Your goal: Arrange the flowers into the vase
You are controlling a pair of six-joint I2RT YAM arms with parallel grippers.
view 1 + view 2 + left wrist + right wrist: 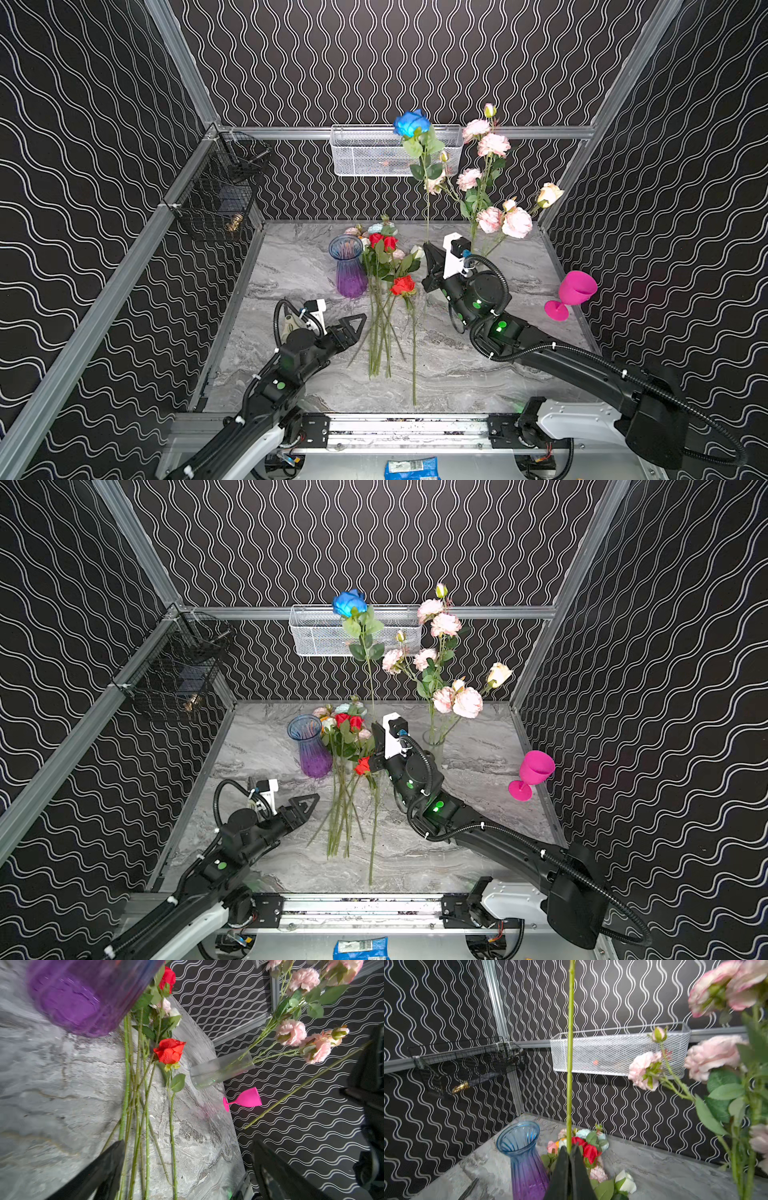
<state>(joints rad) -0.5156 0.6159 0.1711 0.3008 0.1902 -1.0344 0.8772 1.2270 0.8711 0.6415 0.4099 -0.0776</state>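
My right gripper [428, 246] [569, 1149] is shut on the stem [570, 1043] of a blue rose [411, 122] [350, 601], which it holds upright above the table. Just to its left stands an empty blue-and-purple vase [348, 266] [525, 1159]. Several flowers [388, 291] lie in a pile beside that vase, stems toward the front, a red rose [169, 1051] among them. A clear glass vase [222, 1070] at the back right holds pink sprays [494, 183]. My left gripper [357, 322] [189, 1142] is open and empty, low over the ends of the lying stems.
A pink goblet [573, 293] stands at the table's right edge. A white mesh basket [374, 151] hangs on the back wall and a black wire basket [224, 187] on the left wall. A blue packet [411, 469] lies below the front rail.
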